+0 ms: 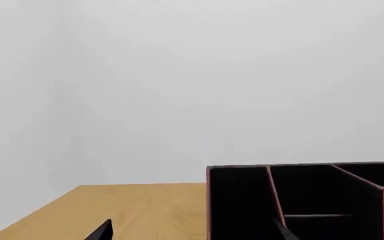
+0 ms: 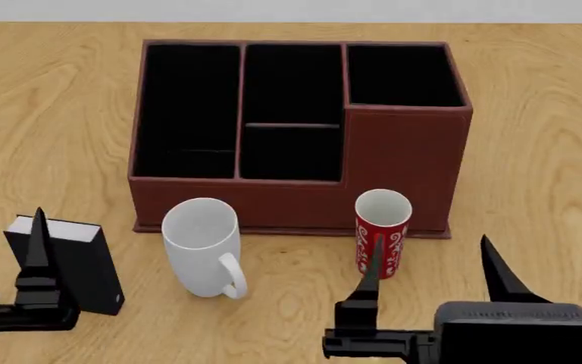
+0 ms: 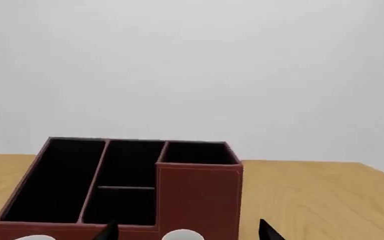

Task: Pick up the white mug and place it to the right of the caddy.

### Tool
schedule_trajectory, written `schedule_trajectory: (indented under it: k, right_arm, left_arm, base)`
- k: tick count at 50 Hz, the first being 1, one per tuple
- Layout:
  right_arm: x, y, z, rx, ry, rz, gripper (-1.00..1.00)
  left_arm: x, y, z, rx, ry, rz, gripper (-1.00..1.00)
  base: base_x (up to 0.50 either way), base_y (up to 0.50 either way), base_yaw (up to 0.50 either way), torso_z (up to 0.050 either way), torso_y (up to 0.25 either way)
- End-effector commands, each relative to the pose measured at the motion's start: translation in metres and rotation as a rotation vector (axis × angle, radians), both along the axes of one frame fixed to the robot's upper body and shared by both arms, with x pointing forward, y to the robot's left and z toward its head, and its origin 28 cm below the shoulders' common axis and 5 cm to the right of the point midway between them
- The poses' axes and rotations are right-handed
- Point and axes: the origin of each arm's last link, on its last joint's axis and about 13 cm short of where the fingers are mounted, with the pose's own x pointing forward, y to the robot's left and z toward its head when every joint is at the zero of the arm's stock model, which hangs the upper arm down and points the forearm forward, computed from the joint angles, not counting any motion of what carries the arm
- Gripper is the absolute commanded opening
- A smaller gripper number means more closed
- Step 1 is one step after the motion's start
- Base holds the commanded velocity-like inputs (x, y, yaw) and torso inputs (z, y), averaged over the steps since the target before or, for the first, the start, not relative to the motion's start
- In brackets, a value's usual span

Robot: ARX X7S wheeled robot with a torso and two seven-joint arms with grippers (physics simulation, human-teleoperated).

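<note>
Standing upright on the wood-grain surface [image 2: 533, 114], the glossy white mug [image 2: 202, 246] with its loop handle sits just before the leather-look caddy [image 2: 301, 129], left of the swirled red mug [image 2: 382, 243]. Right tool [image 2: 438, 269] gapes wide, holding nothing; left tool's [image 2: 36, 250] spread I cannot tell.

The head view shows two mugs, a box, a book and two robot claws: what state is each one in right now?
white mug: upright, empty, handle toward the robot, not held.
red mug: upright, empty, in front of the caddy.
caddy: upright, the compartments in view look empty.
black book: standing, closed.
left gripper: holding nothing; only one finger shows.
right gripper: jaws open, holding nothing.
</note>
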Motion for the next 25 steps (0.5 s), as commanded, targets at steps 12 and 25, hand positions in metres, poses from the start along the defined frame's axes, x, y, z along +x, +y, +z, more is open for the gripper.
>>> schedule_trajectory:
  k: [12,25]
  right_arm:
    - [0.007,-0.009,0.104,-0.065,-0.281,0.002,1.00]
    - [0.010,-0.010,0.127,-0.091,-0.362,-0.006,1.00]
  left_arm:
    - [-0.001,0.002,0.096,0.081,-0.239,-0.009,1.00]
    - [0.000,0.003,0.123,0.121,-0.311,0.018,1.00]
  base:
    - [0.00,0.00,0.00,0.000,0.000]
    - [0.00,0.00,0.00,0.000,0.000]
